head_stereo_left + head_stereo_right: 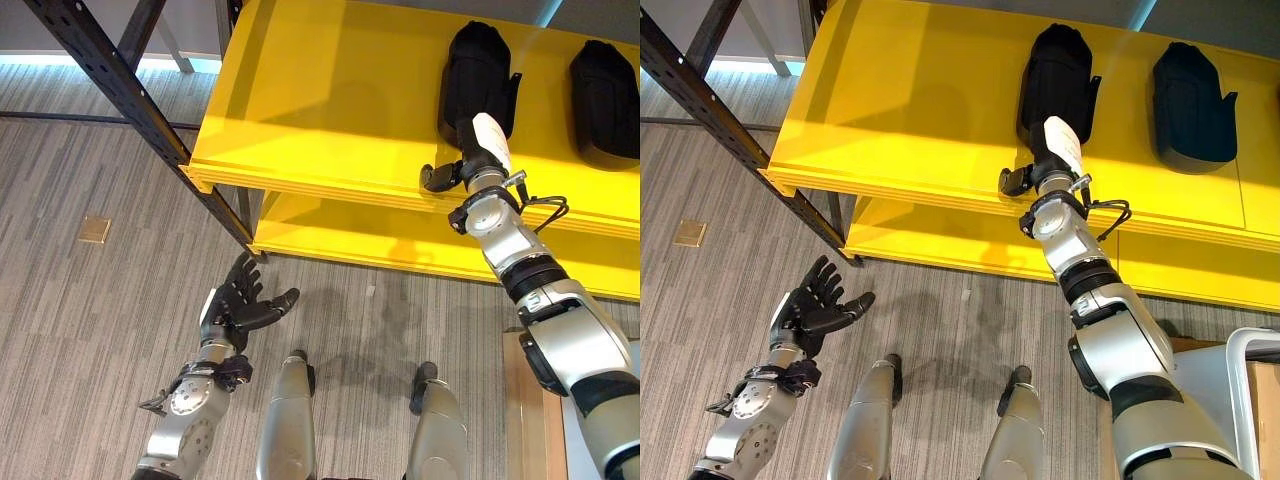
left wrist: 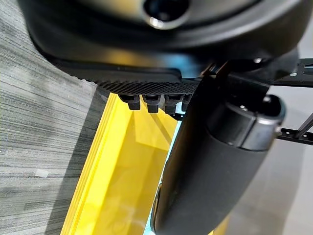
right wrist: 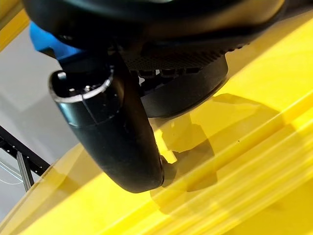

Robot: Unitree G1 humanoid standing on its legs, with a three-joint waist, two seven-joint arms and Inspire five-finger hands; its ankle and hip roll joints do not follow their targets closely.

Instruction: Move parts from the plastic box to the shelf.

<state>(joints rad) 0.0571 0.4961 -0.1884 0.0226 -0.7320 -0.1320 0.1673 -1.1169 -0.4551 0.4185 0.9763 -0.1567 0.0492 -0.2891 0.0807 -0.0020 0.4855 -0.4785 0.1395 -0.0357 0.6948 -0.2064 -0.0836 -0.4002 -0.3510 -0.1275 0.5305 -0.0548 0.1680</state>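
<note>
Two black parts point(image 1: 478, 80) point(image 1: 606, 88) lay lengthwise front-to-back on my yellow shelf point(image 1: 320, 110), my right hand point(image 1: 485, 150) at the nearer one's front end, grip unreadable; left hand point(image 1: 238, 305) open, empty, low.

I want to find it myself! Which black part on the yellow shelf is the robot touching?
Look at the big yellow shelf. Two black parts lie on its top level. The one you want is the left black part, with the robot's right hand at its near end; the right black part lies alone.

no legible text, labels, numbers or signs anywhere
</note>
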